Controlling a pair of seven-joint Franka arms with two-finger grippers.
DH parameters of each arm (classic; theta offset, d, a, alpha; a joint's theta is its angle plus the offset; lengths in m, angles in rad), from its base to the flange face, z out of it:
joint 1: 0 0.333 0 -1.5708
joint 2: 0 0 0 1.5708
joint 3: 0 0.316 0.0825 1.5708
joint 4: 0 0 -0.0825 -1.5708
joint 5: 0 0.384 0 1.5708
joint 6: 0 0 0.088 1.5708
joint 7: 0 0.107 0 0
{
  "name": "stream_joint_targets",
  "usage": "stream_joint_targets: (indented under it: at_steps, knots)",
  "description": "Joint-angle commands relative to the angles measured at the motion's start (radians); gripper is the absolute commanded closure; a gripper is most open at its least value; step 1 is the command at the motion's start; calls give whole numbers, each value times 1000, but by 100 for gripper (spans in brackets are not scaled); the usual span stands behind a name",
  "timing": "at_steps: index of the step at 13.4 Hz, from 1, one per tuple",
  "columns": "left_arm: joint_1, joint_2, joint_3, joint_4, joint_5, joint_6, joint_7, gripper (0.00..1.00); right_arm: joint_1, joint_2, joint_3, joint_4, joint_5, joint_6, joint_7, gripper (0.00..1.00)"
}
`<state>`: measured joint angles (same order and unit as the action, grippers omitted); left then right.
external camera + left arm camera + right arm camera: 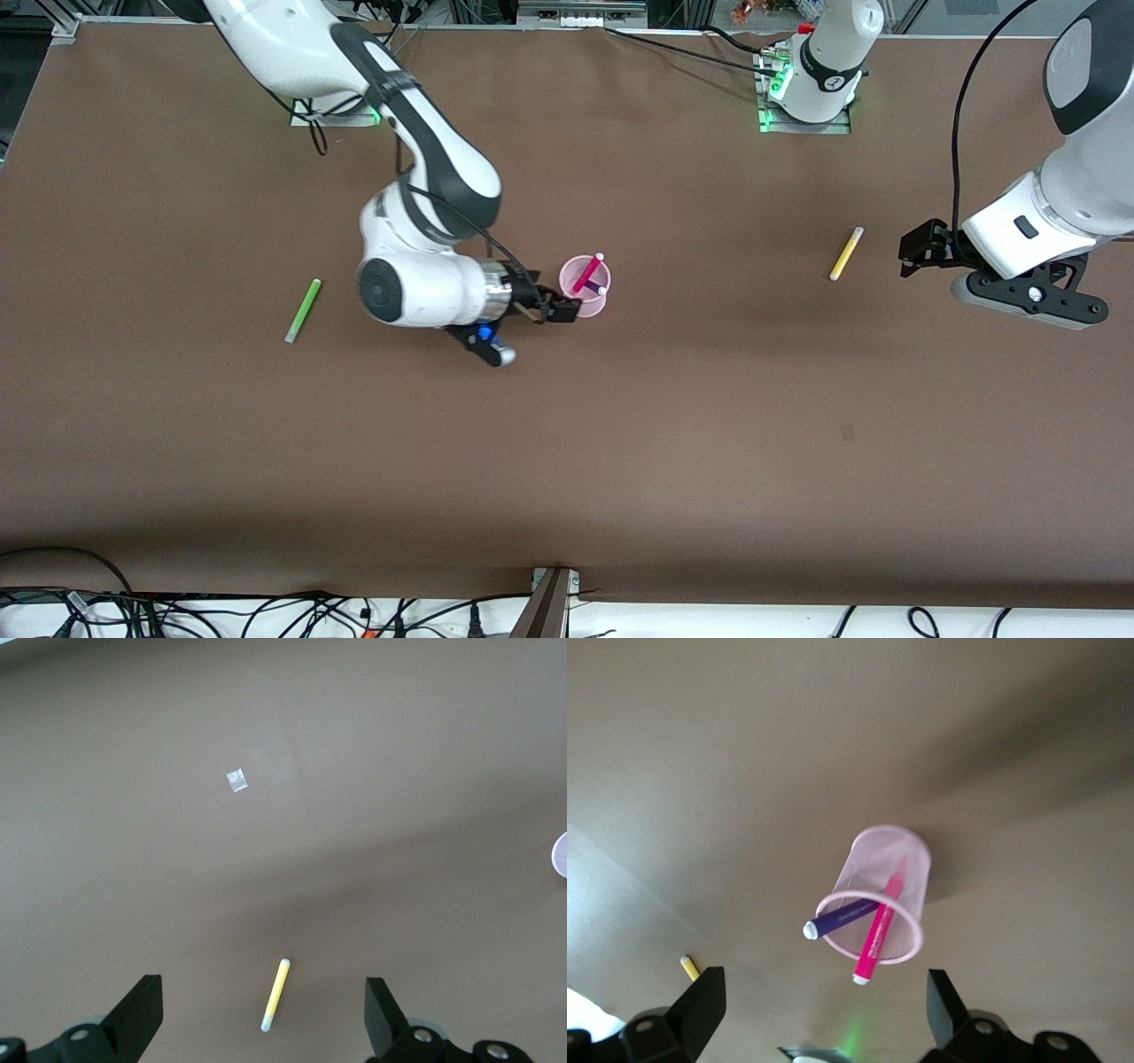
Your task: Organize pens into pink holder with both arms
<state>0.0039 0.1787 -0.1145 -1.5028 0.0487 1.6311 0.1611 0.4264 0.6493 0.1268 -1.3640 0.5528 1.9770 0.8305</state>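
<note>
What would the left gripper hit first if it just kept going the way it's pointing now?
Most likely the yellow pen. The left gripper is open and empty, and in its wrist view the pen lies on the brown table between the two fingers, with nothing above it. How far down is unclear.

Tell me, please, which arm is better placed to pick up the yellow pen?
The left. Its open gripper hangs beside the yellow pen, which shows between its fingers in its wrist view. The right gripper is at the holder.
</note>
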Motion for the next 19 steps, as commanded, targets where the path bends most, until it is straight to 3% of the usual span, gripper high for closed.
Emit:
stream_joint_targets:
  at_steps: [1,6,12,15,19]
  knots:
    - [4,-10,3,-19,-26,-5,37,0,-47,-92,-115,-26,-37,-70,-149,0]
    - [4,-10,3,-17,-26,7,48,0,-61,-213,-258,-26,-105,-183,-472,0]
    - [73,4,3,-74,-44,73,41,0,-61,-522,-315,-217,-453,-274,-704,0]
    - [96,-33,4,-155,-61,189,15,0,-61,-533,-377,-208,-462,-310,-844,0]
    - [93,-42,-2,-191,-55,250,-190,0,-61,-525,-378,-189,-462,-334,-792,0]
